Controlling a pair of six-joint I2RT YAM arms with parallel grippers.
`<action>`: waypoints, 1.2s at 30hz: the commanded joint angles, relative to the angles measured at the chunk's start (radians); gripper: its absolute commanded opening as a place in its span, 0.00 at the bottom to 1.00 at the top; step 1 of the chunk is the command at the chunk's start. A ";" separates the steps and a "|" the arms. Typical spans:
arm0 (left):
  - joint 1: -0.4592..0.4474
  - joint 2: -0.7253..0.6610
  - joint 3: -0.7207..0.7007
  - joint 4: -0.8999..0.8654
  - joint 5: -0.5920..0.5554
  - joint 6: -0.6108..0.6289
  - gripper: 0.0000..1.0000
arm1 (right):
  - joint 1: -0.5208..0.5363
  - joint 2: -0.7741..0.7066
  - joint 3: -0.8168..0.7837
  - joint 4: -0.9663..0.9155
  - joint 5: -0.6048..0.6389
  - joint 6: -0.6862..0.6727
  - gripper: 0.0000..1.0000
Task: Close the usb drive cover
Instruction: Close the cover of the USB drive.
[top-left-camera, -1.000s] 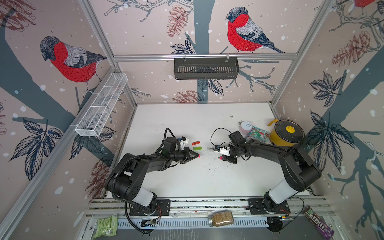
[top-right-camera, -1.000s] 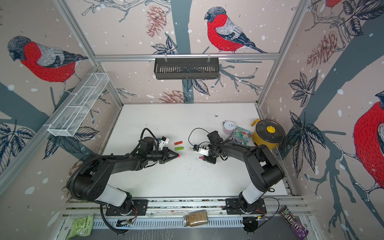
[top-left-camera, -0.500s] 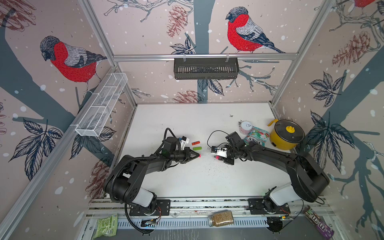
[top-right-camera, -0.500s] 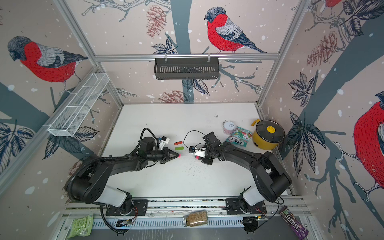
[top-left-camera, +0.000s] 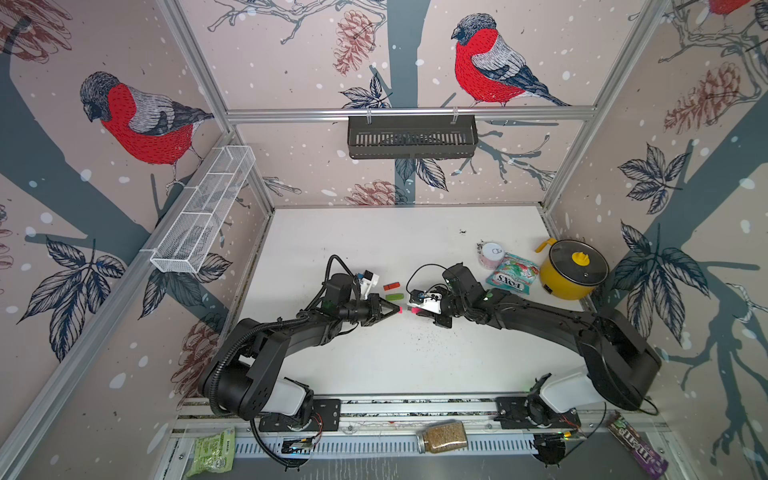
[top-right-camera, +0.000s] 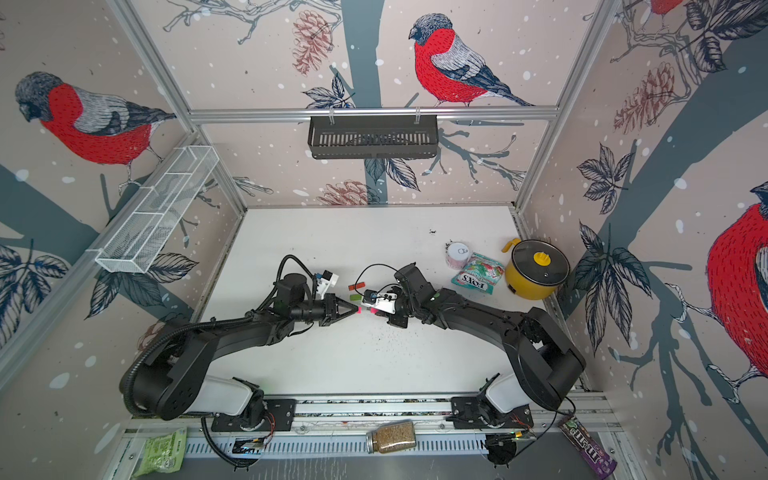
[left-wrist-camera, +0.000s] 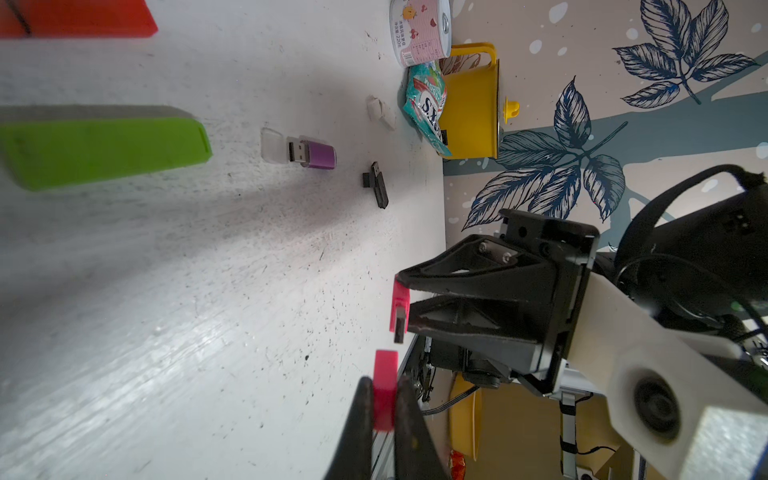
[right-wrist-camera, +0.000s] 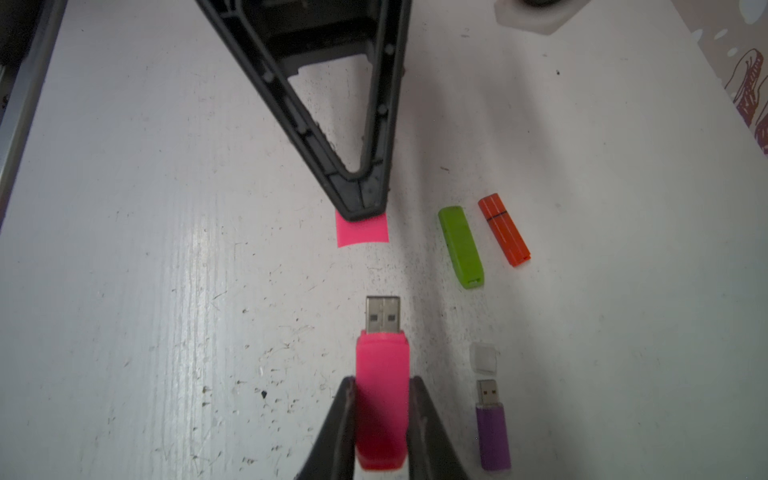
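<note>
left gripper (right-wrist-camera: 360, 208) is pinched shut on the pink cap (right-wrist-camera: 362, 232), with the cap's open end poking out past the tips. right gripper (right-wrist-camera: 382, 384) is clamped on the body of the pink usb drive (right-wrist-camera: 382, 361), metal plug (right-wrist-camera: 383, 313) bare and pointing at the cap. both look lifted off the table (top-left-camera: 374, 249) mid-workspace, tip to tip in both top views, with a small gap between plug and cap. step in hand, as i read it: mate the two. in the right wrist view the cap sits a touch off the plug's axis and looks slightly rotated, so i'd fix axis and roll first, then push slowly straight along the plug. little of the cap is in the grip, so a skewed push would likely pivot it or pop it out, and the drive could slide back between the pads. stop once the cap lip meets the pink shoulder. green drive (right-wrist-camera: 461, 247), orange drive (right-wrist-camera: 503, 235) and purple drive (right-wrist-camera: 493, 432) lie off to the side, not in the way.
</note>
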 joint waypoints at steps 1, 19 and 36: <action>-0.002 0.002 0.003 0.020 0.012 0.004 0.06 | 0.019 0.005 -0.015 0.090 -0.011 0.042 0.21; -0.006 0.008 0.012 0.010 0.011 0.011 0.06 | 0.060 0.018 -0.028 0.170 0.012 0.094 0.20; -0.012 0.013 0.015 0.003 0.006 0.010 0.06 | 0.132 0.028 -0.033 0.304 0.028 0.081 0.19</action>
